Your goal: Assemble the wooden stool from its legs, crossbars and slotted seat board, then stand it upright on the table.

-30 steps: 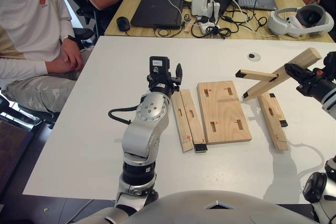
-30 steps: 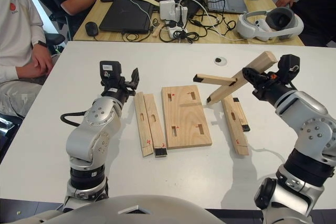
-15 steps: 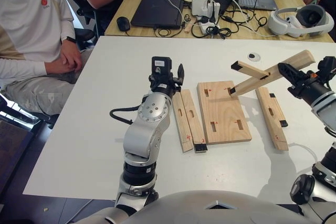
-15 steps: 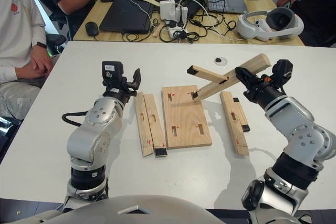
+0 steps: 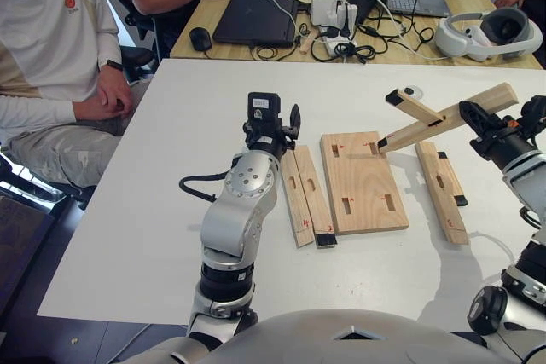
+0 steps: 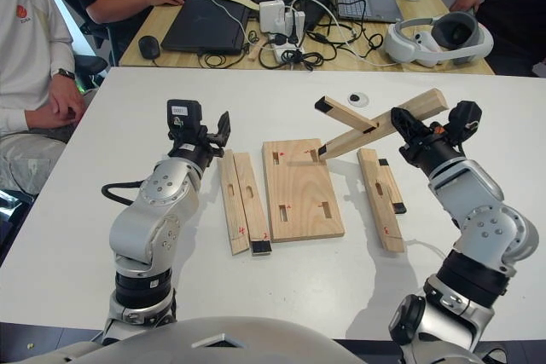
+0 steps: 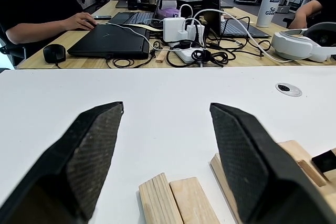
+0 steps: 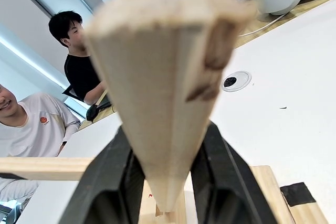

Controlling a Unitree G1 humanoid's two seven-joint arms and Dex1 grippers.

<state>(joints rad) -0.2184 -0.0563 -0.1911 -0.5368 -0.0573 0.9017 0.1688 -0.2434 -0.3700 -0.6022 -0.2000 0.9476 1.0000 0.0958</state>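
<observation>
The slotted seat board (image 5: 363, 181) lies flat mid-table. My right gripper (image 5: 474, 118) is shut on a wooden leg (image 5: 448, 116) with a crossbar (image 5: 412, 104) stuck into it; the leg slants down, its black-tipped lower end at the board's far right slot. The right wrist view looks along that leg (image 8: 168, 72), clamped between the fingers (image 8: 113, 177). Two legs (image 5: 304, 193) lie side by side left of the board, and another pair of pieces (image 5: 443, 188) to its right. My left gripper (image 5: 271, 128) hovers open above the far end of the left pair (image 7: 170, 200).
A round grommet (image 5: 413, 91) sits in the table behind the board. Beyond the table's far edge, a second desk holds laptops (image 5: 253, 16), cables, a power strip and a headset (image 5: 489, 31). People sit at the left and back. The near part of the table (image 5: 128, 236) is bare.
My right gripper has swung the leg-and-crossbar piece leftward and down, bringing its lower tip from beside the board onto the board's far right slot. The left arm has barely moved.
</observation>
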